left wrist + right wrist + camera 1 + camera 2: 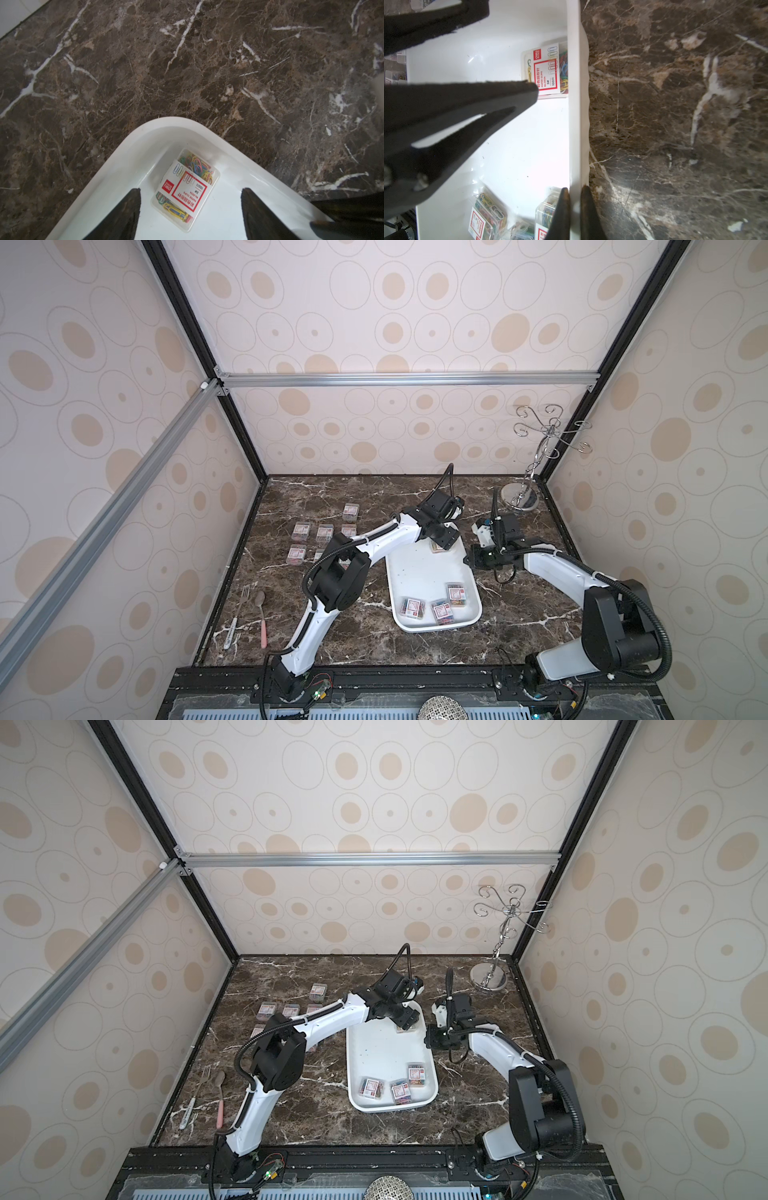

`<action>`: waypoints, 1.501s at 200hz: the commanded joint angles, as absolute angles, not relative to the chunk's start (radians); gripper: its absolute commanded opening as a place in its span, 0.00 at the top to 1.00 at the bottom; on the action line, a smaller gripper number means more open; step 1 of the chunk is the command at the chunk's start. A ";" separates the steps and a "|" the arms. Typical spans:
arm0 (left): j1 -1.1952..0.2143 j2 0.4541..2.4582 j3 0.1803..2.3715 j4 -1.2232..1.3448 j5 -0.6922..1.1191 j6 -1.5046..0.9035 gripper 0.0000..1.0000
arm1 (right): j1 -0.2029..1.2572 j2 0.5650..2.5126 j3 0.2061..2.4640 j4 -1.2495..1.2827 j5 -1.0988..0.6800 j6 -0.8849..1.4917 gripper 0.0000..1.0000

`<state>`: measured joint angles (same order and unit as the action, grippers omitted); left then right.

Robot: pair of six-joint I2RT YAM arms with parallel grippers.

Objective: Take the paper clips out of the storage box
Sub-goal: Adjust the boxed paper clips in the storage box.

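The white storage box [424, 577] lies mid-table. Three boxes of paper clips [441, 611] sit at its near end. A fourth clear box of paper clips [188, 187] with a red-and-white label lies in the far corner. My left gripper [190, 190] hovers open over it, one finger on each side and apart from it. My right gripper [574, 188] is shut on the storage box's right rim [574, 104]; in both top views it sits at that rim [428, 1040]. Several more clip boxes [325, 533] rest on the marble to the left of the storage box.
A fork [241, 605] and a pink-handled spoon [261, 614] lie near the left wall. A chrome hook stand [524, 493] occupies the back right corner. The left arm's elbow [340, 576] hangs over some of the clip boxes on the table.
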<state>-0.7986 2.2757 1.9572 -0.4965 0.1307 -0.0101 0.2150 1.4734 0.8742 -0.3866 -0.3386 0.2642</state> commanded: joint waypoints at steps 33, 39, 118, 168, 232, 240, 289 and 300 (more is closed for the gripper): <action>-0.798 2.363 2.065 -0.632 0.145 0.161 0.24 | 0.227 1.466 0.867 -0.453 -0.320 0.236 0.92; -0.798 2.367 2.069 -0.635 0.144 0.165 0.24 | 0.227 1.466 0.868 -0.455 -0.318 0.235 0.92; -0.785 2.396 2.082 -0.646 0.133 0.208 0.24 | 0.227 1.473 0.872 -0.456 -0.314 0.233 0.92; -0.778 2.416 2.103 -0.668 0.146 0.195 0.28 | 0.227 1.472 0.877 -0.461 -0.310 0.231 0.92; -0.776 2.361 2.036 -0.646 0.201 0.147 0.32 | 0.227 1.477 0.885 -0.464 -0.313 0.230 0.92; -0.776 2.350 2.018 -0.639 0.209 0.137 0.33 | 0.227 1.479 0.885 -0.462 -0.315 0.230 0.92; -0.776 2.290 1.910 -0.570 0.198 0.085 0.34 | 0.226 1.480 0.890 -0.462 -0.319 0.231 0.92; -0.776 2.291 1.910 -0.569 0.193 0.078 0.33 | 0.226 1.482 0.890 -0.462 -0.320 0.231 0.92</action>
